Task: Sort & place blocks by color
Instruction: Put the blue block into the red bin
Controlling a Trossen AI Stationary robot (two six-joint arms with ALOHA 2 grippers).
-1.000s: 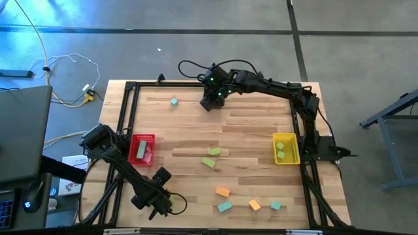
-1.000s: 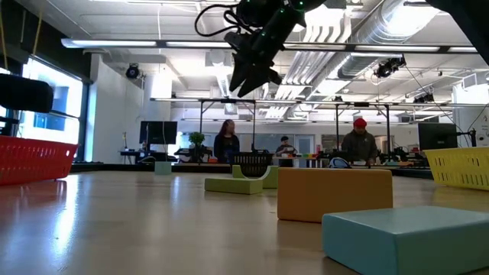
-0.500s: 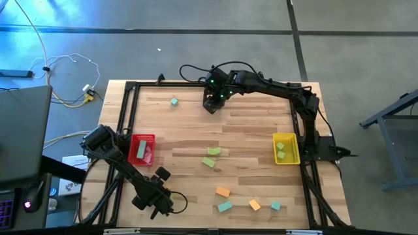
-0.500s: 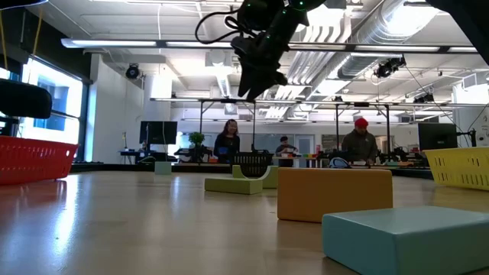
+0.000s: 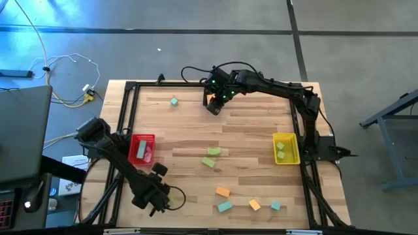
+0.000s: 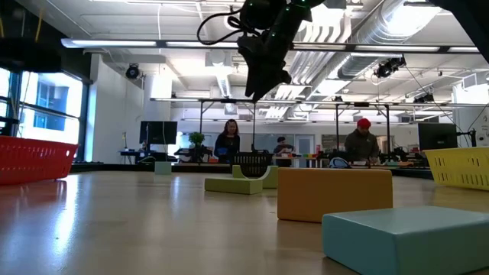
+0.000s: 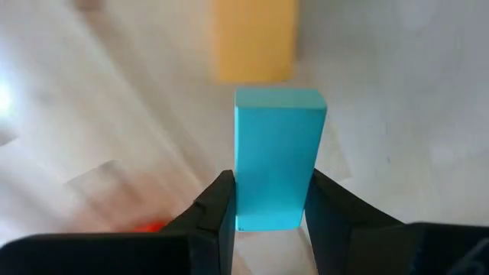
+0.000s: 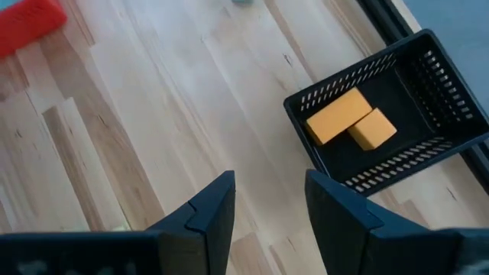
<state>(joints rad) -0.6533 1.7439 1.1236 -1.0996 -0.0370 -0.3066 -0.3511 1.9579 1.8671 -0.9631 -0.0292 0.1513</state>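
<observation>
Teal block (image 7: pixel 279 156), lower centre of the left wrist view, sits clamped in our left gripper (image 7: pixel 269 200); gripped only at one end, we judge it could swivel loose, while right gripper (image 8: pixel 269 200) stands empty, apart.

held block: a teal block (image 7: pixel 278 156) sits between the two dark fingers (image 7: pixel 218 210), pinched tight
far block: one teal block (image 5: pixel 174 102) lies alone near the far left of the table
green blocks: two (image 5: pixel 211 157) lie close together in the middle
near blocks: orange (image 5: pixel 223 192), teal (image 5: pixel 225 206), orange (image 5: pixel 254 205), teal (image 5: pixel 275 205), lying flat near the front
red bin: a teal-looking block (image 5: pixel 142 150) inside
yellow bin: green blocks (image 5: pixel 281 151) inside
black bin: two orange blocks (image 8: pixel 350 121) side by side
</observation>
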